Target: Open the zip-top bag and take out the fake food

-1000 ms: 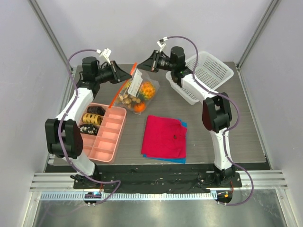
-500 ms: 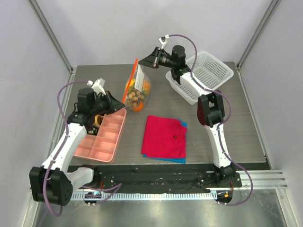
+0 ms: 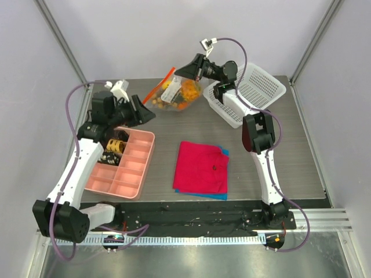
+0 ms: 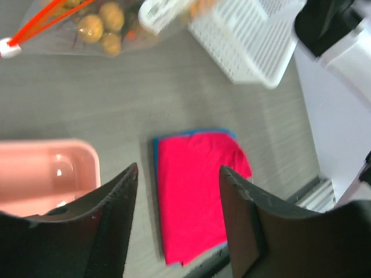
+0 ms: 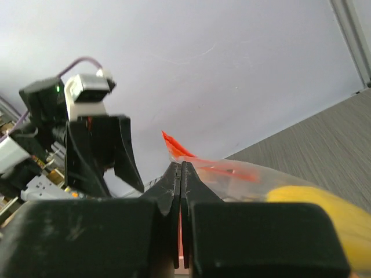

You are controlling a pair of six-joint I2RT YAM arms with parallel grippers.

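Note:
The zip-top bag (image 3: 171, 94) hangs in the air above the back of the table, tilted, its orange-red zip strip (image 3: 158, 87) pointing left. The fake food (image 3: 184, 90), orange, yellow and brownish pieces, is inside it. My right gripper (image 3: 190, 70) is shut on the bag's upper edge; in the right wrist view the shut gripper (image 5: 181, 165) pinches clear plastic by the strip, with a yellow fruit (image 5: 322, 202) behind. My left gripper (image 3: 145, 113) is open and empty, left of and below the bag. The left wrist view shows the bag (image 4: 93, 26) at the top left, beyond the open gripper (image 4: 177, 174).
A pink compartment tray (image 3: 130, 168) lies at the left with dark ringed pieces (image 3: 113, 145) in its back cells. A red cloth on a blue one (image 3: 200, 168) lies mid-table. A white mesh basket (image 3: 255, 87) stands at the back right, beside the right arm.
My left gripper has left the bag's left side and pulled back over the tray. My right gripper has lifted the bag up and back, so it now hangs tilted.

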